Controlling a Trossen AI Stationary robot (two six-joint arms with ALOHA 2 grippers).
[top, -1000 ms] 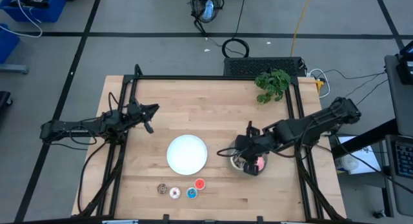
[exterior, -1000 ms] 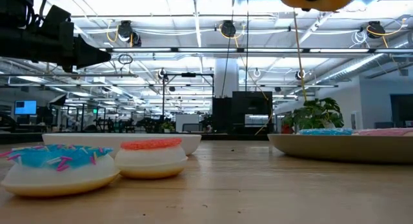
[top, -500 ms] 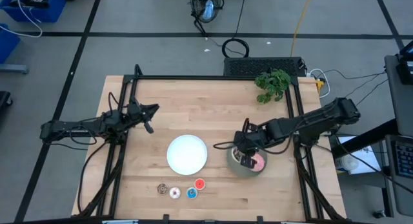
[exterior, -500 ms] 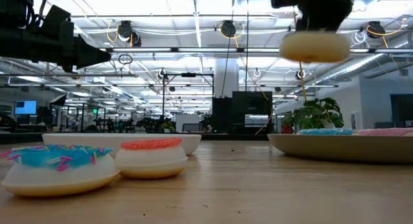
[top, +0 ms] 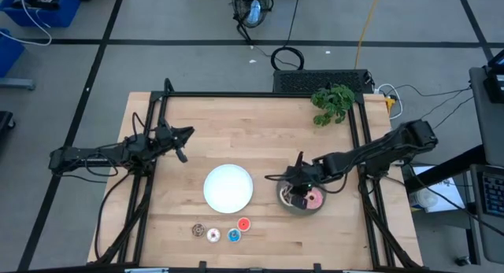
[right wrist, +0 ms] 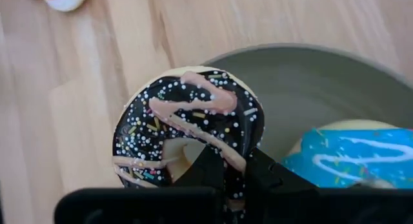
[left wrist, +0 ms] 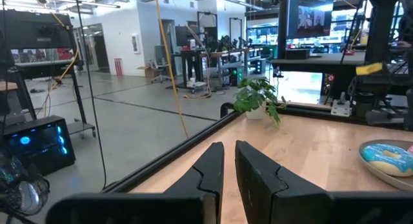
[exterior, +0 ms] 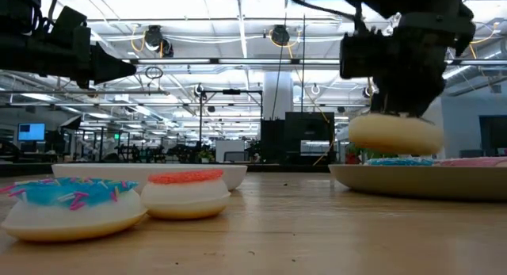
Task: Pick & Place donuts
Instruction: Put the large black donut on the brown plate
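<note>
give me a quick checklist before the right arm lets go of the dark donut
1. Right gripper shut on the dark sprinkled donut: ok.
2. Donut over the grey plate: not ok, it overhangs the rim.
3. Donut resting on the plate: not ok, low view shows it above.
4. Clear of the blue donut: ok.
5. Pink donut out of the way: cannot tell.
6. Left gripper well off beside the white plate: ok.

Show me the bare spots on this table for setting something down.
Free: the wood between the white plate and the plant, and the strip between the left gripper and the small donuts. Crowded: the grey plate, where the right gripper holds the dark donut.
</note>
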